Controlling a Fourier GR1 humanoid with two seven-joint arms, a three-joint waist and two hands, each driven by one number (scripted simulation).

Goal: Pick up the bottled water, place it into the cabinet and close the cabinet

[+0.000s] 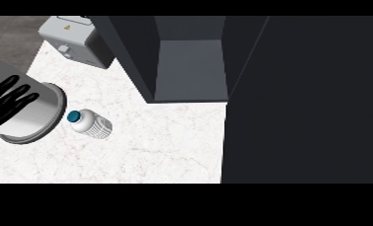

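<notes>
1. Start with the cabinet (191,67): its dark body fills the upper middle of your head view, the grey inside floor is bare, and its open door (299,101) stands as a broad dark panel down the right side.
2. The marble counter (146,156) spreads pale below and to the left of the cabinet.
3. A round metal pot (40,116) sits at the counter's left edge, and a grey toaster-like appliance (73,40) stands behind it (neither belongs to your task).
4. Your left hand (16,99) shows at the far left over the pot, fingers straight and spread, holding nothing. Your right hand is not in view.
5. The bottled water (90,123) stands on the counter just right of the pot, blue cap (73,117) toward you, well apart from the cabinet opening.
6. Handling, as a judgement: it looks like a small, light, stiff plastic bottle with smooth sides that may slip, and it could tip if nudged. Take it round the middle of the body, below the cap.
7. The bottle lies near your left hand, to its right and slightly lower in view, not touching.
</notes>
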